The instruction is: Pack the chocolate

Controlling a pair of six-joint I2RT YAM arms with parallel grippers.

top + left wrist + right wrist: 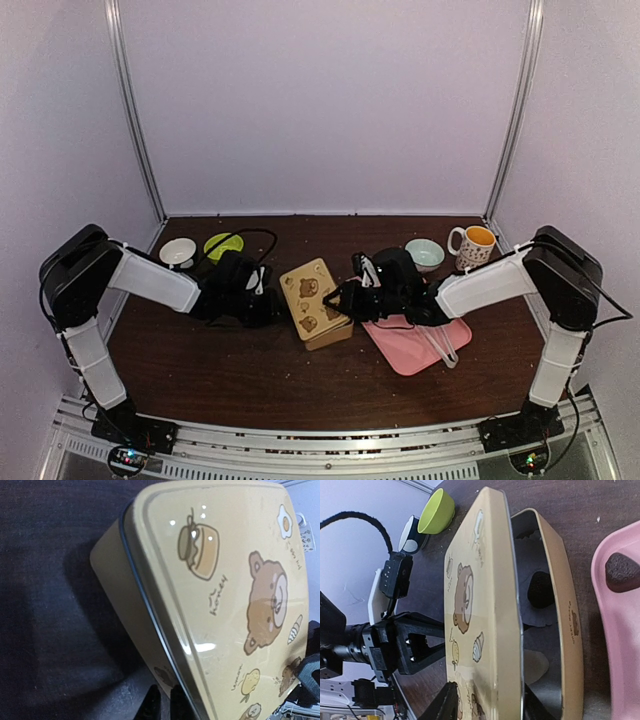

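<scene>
The tan tin's base [568, 605] lies on the dark table at the centre [330, 330]. One dark chocolate lump [540, 589] sits inside it on dark paper. Another lump [622, 572] lies on the pink tray [615, 645]. My right gripper [487, 707] is shut on the bear-printed lid [480, 605] and holds it tilted up on edge over the base, leaving the base open on the tray side. My left gripper [164, 705] is shut, its tips down at the table beside the tin's left side wall [115, 580]. In the top view, both grippers flank the tin, left [272, 303] and right [342, 297].
The pink tray [405, 350] lies right of the tin with a pale tool [442, 345] on it. At the back stand a white bowl [177, 250], a green bowl [222, 243], a teal bowl [425, 253] and a mug [472, 245]. White walls enclose the table.
</scene>
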